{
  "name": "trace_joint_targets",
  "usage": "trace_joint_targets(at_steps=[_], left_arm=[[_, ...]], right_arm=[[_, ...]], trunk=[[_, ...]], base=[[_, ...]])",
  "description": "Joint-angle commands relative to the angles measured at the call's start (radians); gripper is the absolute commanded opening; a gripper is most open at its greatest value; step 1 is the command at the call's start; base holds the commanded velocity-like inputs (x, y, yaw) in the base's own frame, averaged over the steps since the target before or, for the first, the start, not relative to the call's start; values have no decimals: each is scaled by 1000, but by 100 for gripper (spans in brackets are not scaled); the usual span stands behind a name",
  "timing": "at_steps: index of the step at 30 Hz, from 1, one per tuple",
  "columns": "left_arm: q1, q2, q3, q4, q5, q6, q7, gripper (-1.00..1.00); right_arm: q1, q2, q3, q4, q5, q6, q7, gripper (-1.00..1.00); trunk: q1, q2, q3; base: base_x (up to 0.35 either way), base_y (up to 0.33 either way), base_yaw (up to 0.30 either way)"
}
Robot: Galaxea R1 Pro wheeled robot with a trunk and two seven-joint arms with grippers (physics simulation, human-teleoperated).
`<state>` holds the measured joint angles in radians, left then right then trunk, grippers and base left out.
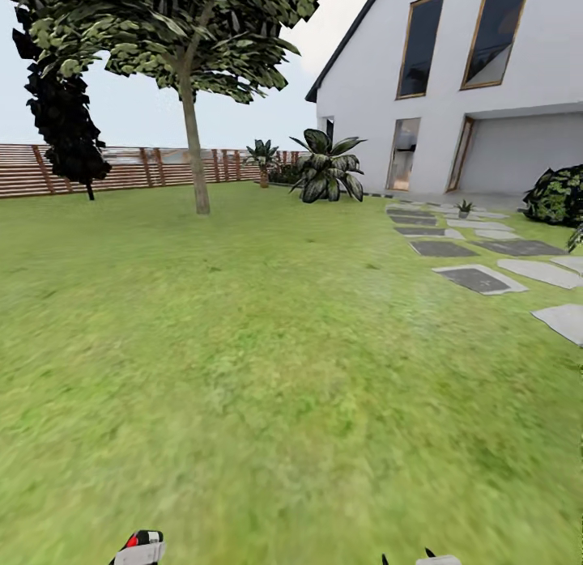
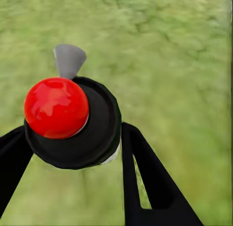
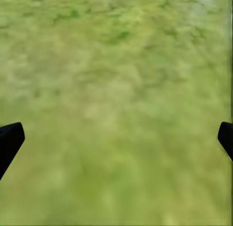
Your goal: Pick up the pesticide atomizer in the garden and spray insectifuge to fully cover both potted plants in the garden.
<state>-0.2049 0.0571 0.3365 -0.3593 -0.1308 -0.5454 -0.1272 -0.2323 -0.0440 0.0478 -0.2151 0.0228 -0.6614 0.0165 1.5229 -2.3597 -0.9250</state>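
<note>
The pesticide atomizer, a black bottle with a red ball top and a grey nozzle, sits between the black fingers of my left gripper, which is shut on it over the grass. Its red spot also peeks in at the bottom edge of the head view. My right gripper is open above bare lawn, and its tips show low in the head view. One small potted plant stands far off by the stepping stones, near the house. The garden lawn lies between me and it.
Grey stepping stones run along the right toward a white house. A large broad-leaved shrub and a tree stand ahead. A brown slatted fence closes the back left. A dark bush sits at the right edge.
</note>
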Motion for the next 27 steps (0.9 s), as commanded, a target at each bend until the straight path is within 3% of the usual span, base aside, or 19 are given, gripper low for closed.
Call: trace_joint_targets(at_steps=[1,27], left_arm=[[-1,-1,9,0,-10,-4,-5,-100],[-1,-1,9,0,-13,-4,-5,-100]], right_arm=[[-1,0,4,1,0,-3,-1,100],[-1,0,4,1,2,-3,-1,100]], trunk=[[0,0,-1],[0,0,-1]], base=[[338,80,-261],[338,98,-261]])
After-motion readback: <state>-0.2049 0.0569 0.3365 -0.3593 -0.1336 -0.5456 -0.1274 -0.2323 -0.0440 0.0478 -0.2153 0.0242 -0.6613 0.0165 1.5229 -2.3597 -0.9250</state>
